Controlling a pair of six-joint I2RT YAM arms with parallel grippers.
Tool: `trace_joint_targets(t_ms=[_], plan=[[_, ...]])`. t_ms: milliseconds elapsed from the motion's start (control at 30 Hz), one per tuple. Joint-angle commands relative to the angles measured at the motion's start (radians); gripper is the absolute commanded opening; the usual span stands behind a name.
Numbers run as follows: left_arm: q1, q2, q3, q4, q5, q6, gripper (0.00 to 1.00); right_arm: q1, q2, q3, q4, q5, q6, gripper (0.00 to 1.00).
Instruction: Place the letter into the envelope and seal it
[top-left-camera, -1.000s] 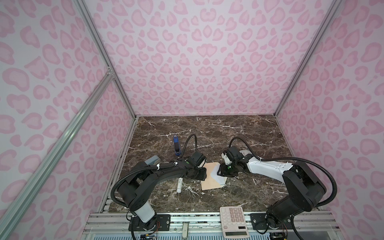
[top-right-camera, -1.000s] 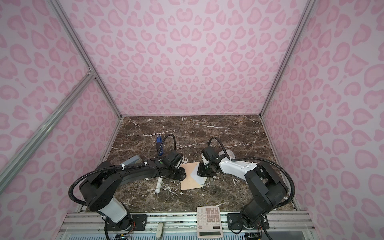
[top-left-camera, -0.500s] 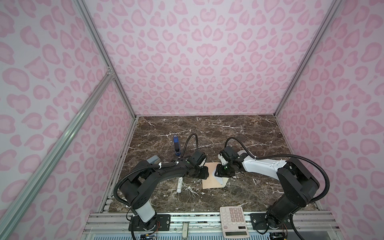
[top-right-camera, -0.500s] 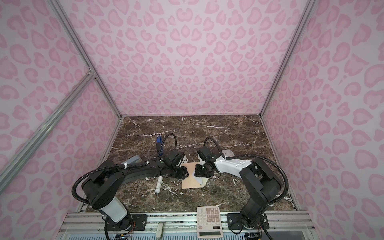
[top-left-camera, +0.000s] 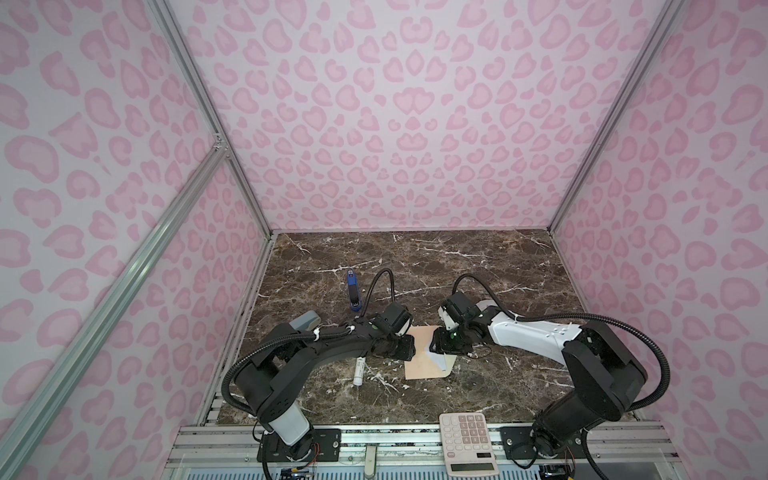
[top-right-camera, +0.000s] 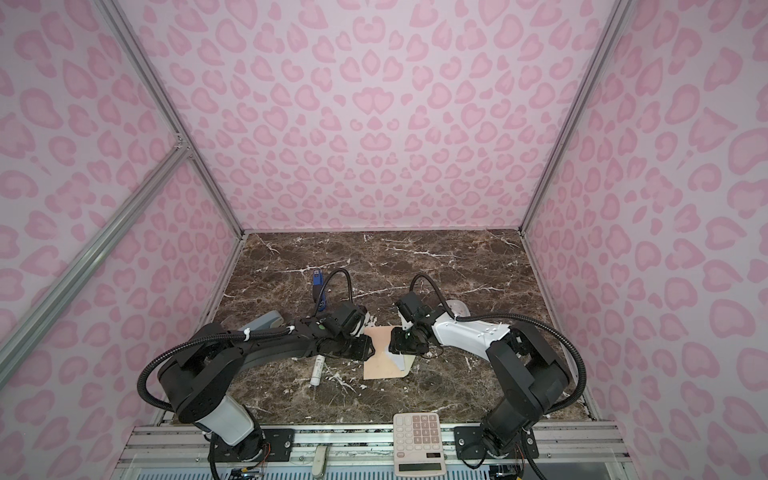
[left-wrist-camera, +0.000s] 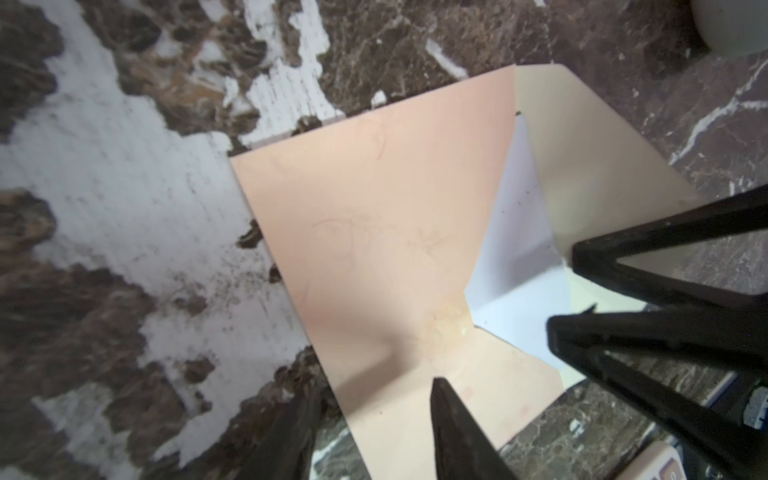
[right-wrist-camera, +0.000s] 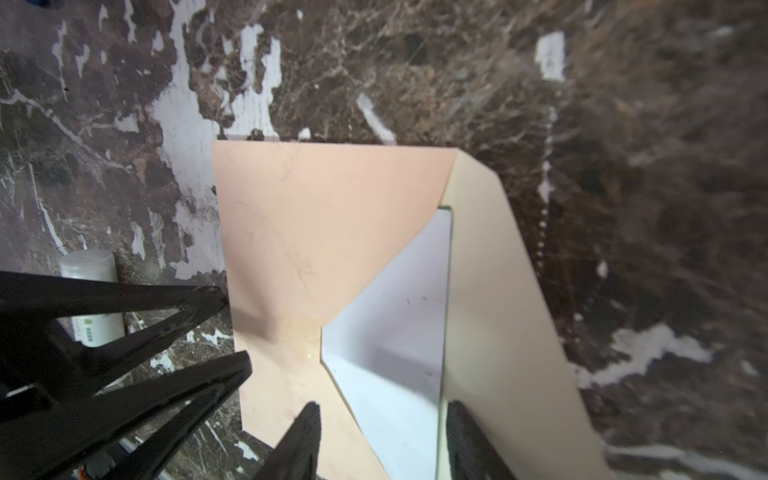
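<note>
1. Two items carry print, and neither can be read. The white tube (right-wrist-camera: 89, 270) has a small green label with tiny characters. The key markings on the white calculator (top-left-camera: 467, 440) are too small to make out.
2. The envelope (top-left-camera: 419, 361) lies flat on the marble table (top-left-camera: 457, 270), a little toward 6 o'clock from the centre. It is peach outside, with faint line marks and a pale, shiny blotch at the point of its V-shaped mouth.
3. Its flap (right-wrist-camera: 490, 291) is cream inside, unsealed, and opens out on the 3 o'clock side.
4. The letter (right-wrist-camera: 395, 332) sits inside the envelope. Only a white triangle shows in the mouth, with a thin green edge along the fold.
5. The left gripper (left-wrist-camera: 376, 382) is at the envelope's 9 o'clock edge. Its jaws are apart and hold nothing, with one fingertip over the peach face.
6. The right gripper (right-wrist-camera: 382, 405) is at the 2 o'clock corner. Its jaws are spread, with their tips down on the white sheet and the flap's fold, and nothing is clamped between them.
7. The tube lies just beside the envelope at 9 o'clock. A blue object (top-left-camera: 354, 293) sits at 11 o'clock, and the calculator is well apart at 5 o'clock, on the front rail.
</note>
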Motion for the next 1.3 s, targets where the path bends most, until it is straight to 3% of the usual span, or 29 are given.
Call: trace_joint_targets(t_ms=[0,433,1267], plan=[[0.000,0.004,-0.008,-0.091,-0.029,-0.003,0.47,-0.001,0.000,-0.003,-0.023,0.016,0.000,0.51],[-0.012,0.020,-0.021,-0.067,0.003,-0.015,0.44,-0.007,0.013,-0.053,0.058,-0.063,0.076,0.49],[-0.026,0.020,-0.026,-0.064,0.005,-0.023,0.43,0.002,0.008,-0.034,0.076,-0.093,0.115,0.49]])
